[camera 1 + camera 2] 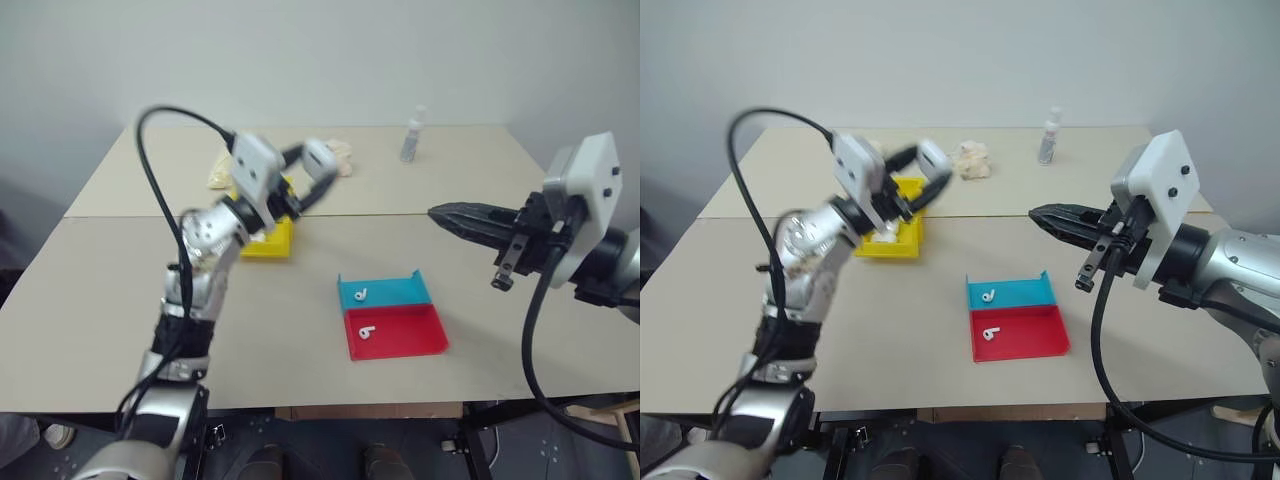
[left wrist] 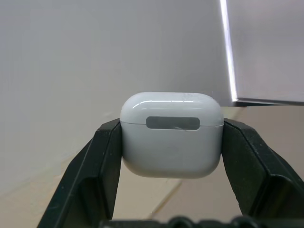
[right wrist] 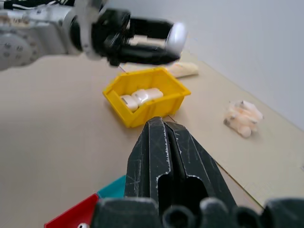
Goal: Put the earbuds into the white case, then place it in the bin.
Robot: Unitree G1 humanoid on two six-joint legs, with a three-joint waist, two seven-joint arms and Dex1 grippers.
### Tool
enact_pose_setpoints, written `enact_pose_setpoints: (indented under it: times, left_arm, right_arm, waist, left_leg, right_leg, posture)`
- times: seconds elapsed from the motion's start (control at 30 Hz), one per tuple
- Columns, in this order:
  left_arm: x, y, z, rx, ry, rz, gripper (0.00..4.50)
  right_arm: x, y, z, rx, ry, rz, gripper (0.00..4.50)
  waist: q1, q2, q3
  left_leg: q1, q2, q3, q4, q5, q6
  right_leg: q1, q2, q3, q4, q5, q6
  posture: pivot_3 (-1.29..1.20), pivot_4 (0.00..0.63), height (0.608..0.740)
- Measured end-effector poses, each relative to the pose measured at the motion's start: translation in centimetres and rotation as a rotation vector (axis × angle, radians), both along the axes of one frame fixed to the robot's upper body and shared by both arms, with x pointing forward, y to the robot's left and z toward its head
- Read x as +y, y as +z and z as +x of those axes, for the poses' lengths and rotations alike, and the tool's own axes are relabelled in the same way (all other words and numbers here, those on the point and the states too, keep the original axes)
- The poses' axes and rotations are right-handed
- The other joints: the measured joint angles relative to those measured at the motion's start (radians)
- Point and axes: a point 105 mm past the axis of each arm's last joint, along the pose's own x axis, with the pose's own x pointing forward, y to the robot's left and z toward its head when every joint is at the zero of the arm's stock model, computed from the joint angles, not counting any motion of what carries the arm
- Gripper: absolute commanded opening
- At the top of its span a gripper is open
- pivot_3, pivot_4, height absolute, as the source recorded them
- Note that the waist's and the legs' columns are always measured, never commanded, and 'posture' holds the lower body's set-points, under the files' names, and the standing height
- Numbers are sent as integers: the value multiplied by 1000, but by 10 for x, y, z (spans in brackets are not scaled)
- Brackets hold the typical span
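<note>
My left gripper is shut on the white case, lid closed, held up in the air just beyond the yellow bin. The bin has a few look-alike white cases lying inside. One earbud lies in the blue tray and another earbud in the red tray, both near the table's middle. My right gripper is shut with nothing in it. It hovers to the right of the trays and points left toward the bin.
A small bottle stands at the back of the table. A cream crumpled object lies behind the bin. The two trays sit one behind the other, touching. A seam runs across where two tabletops meet.
</note>
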Motion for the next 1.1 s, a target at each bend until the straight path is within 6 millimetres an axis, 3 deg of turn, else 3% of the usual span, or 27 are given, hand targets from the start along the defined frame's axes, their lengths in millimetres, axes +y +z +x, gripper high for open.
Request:
enact_pose_setpoints:
  times: [0.17,0.27,0.37,0.53,0.67,0.87,1.0,1.1]
  left_arm:
    - [31,-38,39,137,325,8,2793]
    - [43,-58,52,192,463,36,2793]
    - [47,-64,60,228,520,44,2793]
    - [45,-72,63,263,509,67,4462]
    - [40,-72,62,257,485,56,4462]
    - [34,-68,49,308,256,-85,4462]
    - [47,-75,20,323,80,-16,4462]
    - [55,-87,-17,356,-85,124,4462]
  right_arm:
    - [-3,-6,2,21,-19,-2,210]
    - [-5,-10,4,30,-35,-8,210]
    - [-6,-12,4,35,-44,-13,210]
    - [-8,-17,5,50,-54,-16,159]
    - [-9,-20,5,59,-61,-25,159]
    - [-24,-37,4,117,-114,-104,159]
    - [-50,-69,-9,228,-143,-254,159]
    - [-66,-90,-23,245,-108,-370,159]
  waist:
    - [2,-1,0]
    - [6,-1,0]
    - [10,-1,0]
    - [11,-1,0]
    - [12,-1,0]
    - [12,0,0]
    - [9,0,0]
    - [6,0,0]
  left_leg:
    - [-1,0,0,1,0,-1]
    - [-2,0,0,1,0,-1]
    - [-3,0,1,1,0,-1]
    - [-2,0,2,1,1,-1]
    - [-2,0,3,1,1,-1]
    - [-2,0,3,0,1,-1]
    - [-1,0,3,0,1,-1]
    - [0,0,3,0,1,-1]
  right_leg:
    - [-1,0,-1,1,0,0]
    - [-1,0,-1,1,0,0]
    - [-2,0,-1,0,0,0]
    - [-1,0,-2,1,0,0]
    - [-1,0,-1,1,0,0]
    - [-2,0,-1,1,0,0]
    - [-1,0,-1,1,0,0]
    - [0,0,0,1,0,0]
  posture:
    - [0,150,740]
    - [0,150,740]
    - [0,150,740]
    - [0,150,740]
    - [0,150,740]
    - [0,150,740]
    - [0,150,740]
    - [0,150,740]
